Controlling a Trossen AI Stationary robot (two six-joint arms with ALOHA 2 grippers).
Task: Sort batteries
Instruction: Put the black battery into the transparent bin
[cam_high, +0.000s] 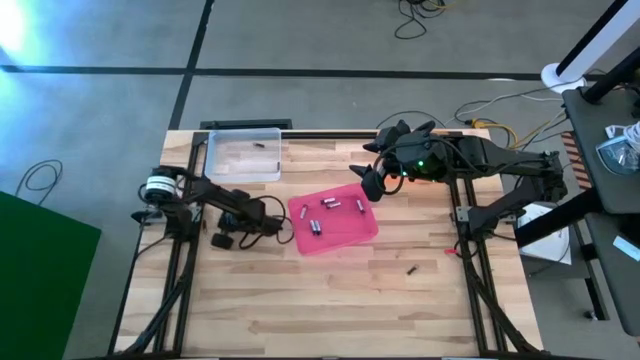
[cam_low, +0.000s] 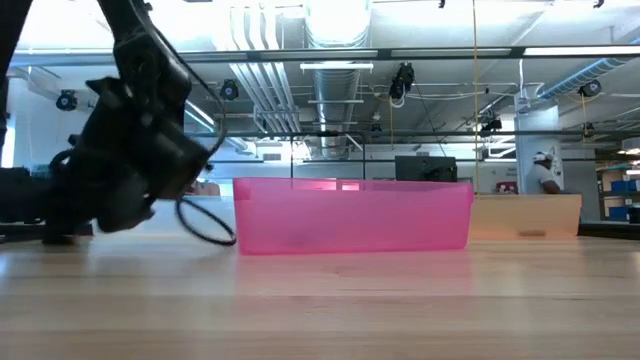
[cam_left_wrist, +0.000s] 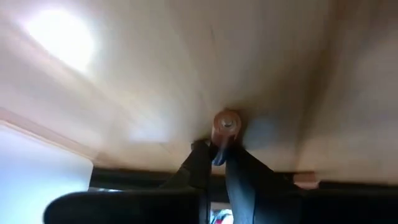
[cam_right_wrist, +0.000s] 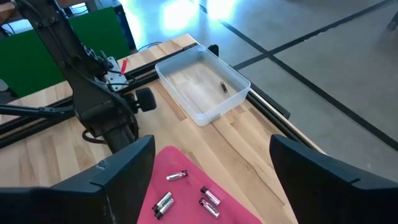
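Your left end effector (cam_high: 224, 241) sits low on the bench (cam_high: 330, 290) just off the pink tray's (cam_high: 345, 232) left edge, clenched on a battery (cam_left_wrist: 226, 124) pressed end-on to the wood. Your right end effector (cam_high: 371, 186) hovers over the pink tray's back right corner, fingers spread wide. Several batteries (cam_high: 331, 204) lie in the pink tray, one rests in the clear tray (cam_high: 243, 157) near the bench's back left corner, and one stray battery (cam_high: 411, 268) lies toward the front right.
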